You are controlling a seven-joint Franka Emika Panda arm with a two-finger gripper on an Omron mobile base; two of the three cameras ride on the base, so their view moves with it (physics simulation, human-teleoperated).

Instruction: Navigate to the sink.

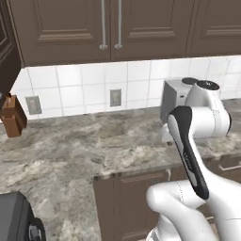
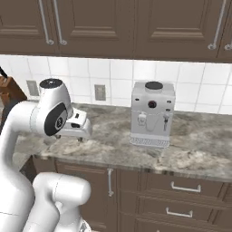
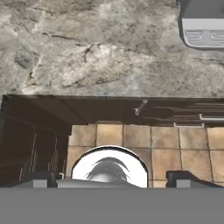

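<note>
The sink is out of view; no black basin, gooseneck faucet or drainer tray appears along this stretch of marble counter [image 1: 70,150]. My gripper [image 2: 79,137] hangs just past the counter's front edge and points down. In the hand view the gripper [image 3: 113,180] is open, its two dark fingertips [image 3: 41,179] far apart with nothing between them, above the tiled floor [image 3: 166,144].
A grey coffee machine [image 2: 152,113] stands on the counter against the tiled wall, to the right of the hand. A brown knife block [image 1: 13,117] sits at the far left. A dark appliance corner [image 1: 16,219] shows at the lower left. Brown drawers [image 2: 181,190] run below the counter.
</note>
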